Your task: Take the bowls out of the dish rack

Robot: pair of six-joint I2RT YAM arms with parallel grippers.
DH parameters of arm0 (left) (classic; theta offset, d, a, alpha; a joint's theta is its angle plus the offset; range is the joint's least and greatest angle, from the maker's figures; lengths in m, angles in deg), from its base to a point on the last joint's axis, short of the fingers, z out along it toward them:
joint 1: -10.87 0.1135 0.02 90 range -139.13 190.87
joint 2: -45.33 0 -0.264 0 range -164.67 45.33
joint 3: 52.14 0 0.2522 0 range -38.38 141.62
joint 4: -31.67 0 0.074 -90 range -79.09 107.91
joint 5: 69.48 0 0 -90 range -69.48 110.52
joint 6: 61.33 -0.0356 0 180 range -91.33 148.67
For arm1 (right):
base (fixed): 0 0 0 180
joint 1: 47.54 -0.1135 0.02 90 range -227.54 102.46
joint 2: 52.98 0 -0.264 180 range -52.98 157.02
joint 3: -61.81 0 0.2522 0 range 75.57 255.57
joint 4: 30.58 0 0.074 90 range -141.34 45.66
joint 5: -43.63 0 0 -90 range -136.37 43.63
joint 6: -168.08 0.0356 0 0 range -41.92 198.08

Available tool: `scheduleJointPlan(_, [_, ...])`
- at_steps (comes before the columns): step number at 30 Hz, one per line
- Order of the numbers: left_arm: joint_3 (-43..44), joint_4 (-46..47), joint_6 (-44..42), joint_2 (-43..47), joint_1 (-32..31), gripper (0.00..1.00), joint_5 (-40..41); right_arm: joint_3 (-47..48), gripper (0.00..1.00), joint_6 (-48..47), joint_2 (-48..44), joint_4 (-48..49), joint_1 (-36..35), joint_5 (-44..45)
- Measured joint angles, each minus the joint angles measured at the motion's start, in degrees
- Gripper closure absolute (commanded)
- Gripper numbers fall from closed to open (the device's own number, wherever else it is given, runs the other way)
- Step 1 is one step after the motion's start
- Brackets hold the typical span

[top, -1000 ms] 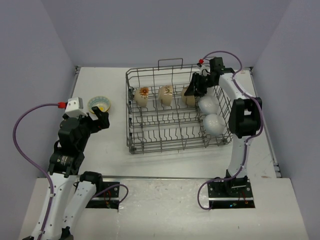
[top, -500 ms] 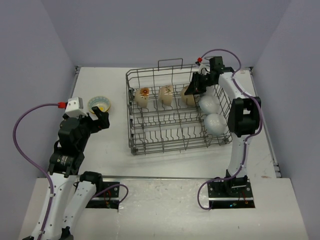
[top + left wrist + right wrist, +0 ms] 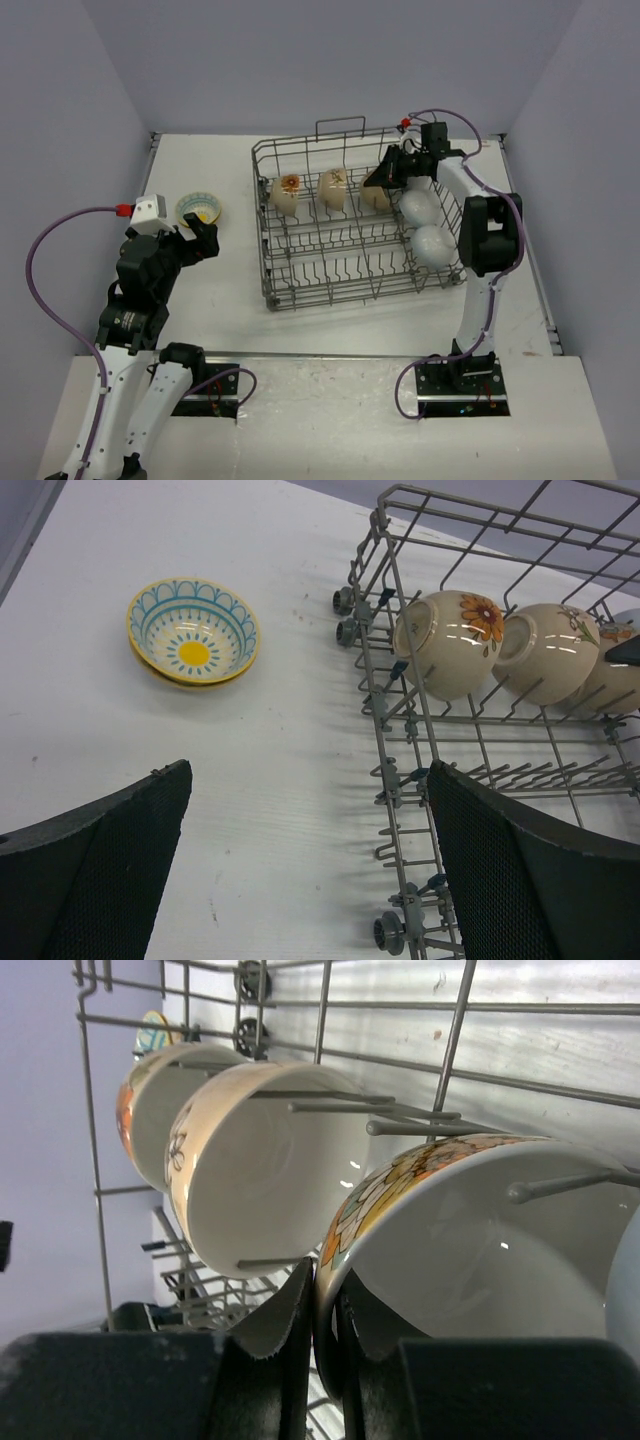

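The grey wire dish rack (image 3: 262, 230) stands mid-table. Three cream patterned bowls stand on edge in its back row (image 3: 287, 193) (image 3: 333, 188) (image 3: 378, 197), and two white bowls (image 3: 418, 208) (image 3: 431, 245) lie at its right end. My right gripper (image 3: 386, 180) reaches into the rack and is shut on the rim of the rightmost patterned bowl (image 3: 470, 1250), one finger inside it and one outside (image 3: 325, 1285). A teal-rimmed bowl with a yellow centre (image 3: 199, 209) (image 3: 193, 630) sits on the table left of the rack. My left gripper (image 3: 196, 241) (image 3: 305, 780) hovers open just in front of it, holding nothing.
The rack's upright tines (image 3: 455, 1020) cross over the held bowl and its neighbour (image 3: 270, 1180). The rack's left wall (image 3: 400, 600) stands close to my left gripper's right finger. A raised handle loop (image 3: 341, 124) rises at the rack's far side.
My right gripper's jaws have closed onto the rightmost patterned bowl's rim. The rack has shifted slightly toward the right. The left arm has stayed still.
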Motion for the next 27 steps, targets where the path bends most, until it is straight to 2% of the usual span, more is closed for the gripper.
scheduleJointPlan(7, [0.0,0.0,0.0,0.0,0.0,0.00,0.0,-3.1,1.00,9.2,-0.1,9.6,0.7,-2.0])
scheduleJointPlan(14, [0.0,0.0,0.0,0.0,0.0,0.00,0.0,-3.5,1.00,16.5,-3.8,15.5,1.1,-10.9])
scheduleJointPlan(21, [0.0,0.0,0.0,0.0,0.0,0.00,0.0,-0.6,1.00,18.1,-13.4,16.0,1.9,-18.1])
scheduleJointPlan(27, [0.0,0.0,0.0,0.0,0.0,0.00,0.0,-0.4,1.00,17.7,-15.1,15.0,2.1,-18.3])
